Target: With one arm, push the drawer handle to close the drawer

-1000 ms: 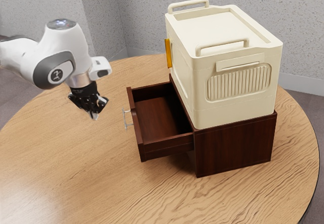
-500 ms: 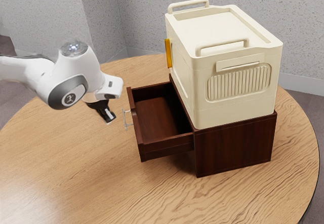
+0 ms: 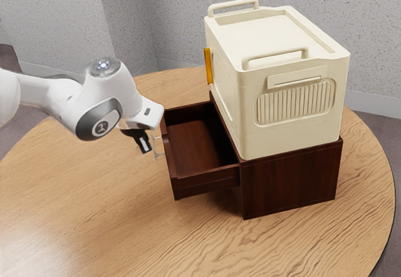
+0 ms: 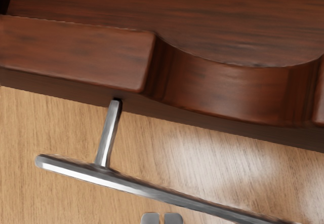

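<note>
My gripper [image 3: 146, 150] points down just to the exterior view's left of the drawer handle [image 3: 156, 156]; touching or a small space apart, I cannot tell. In the wrist view the two tips of the gripper [image 4: 162, 219] stand together, shut with nothing held, beside the silver bar of the handle [image 4: 152, 190]. The dark red-brown drawer [image 3: 207, 186] is pulled well out of its cabinet [image 3: 291, 180], its inside bare. Its front board [image 4: 76, 54] has a curved dip in the upper edge.
A large cream box [image 3: 291, 117] with two top handles and a yellow-orange strip [image 3: 208, 66] sits on the cabinet. Everything stands on a round wooden table [image 3: 106, 214]. Grey speckled walls [image 3: 182, 20] rise behind.
My hand has moved toward the exterior view's right and lower, up near the handle, and has turned on the way. The drawer is as far out as before.
</note>
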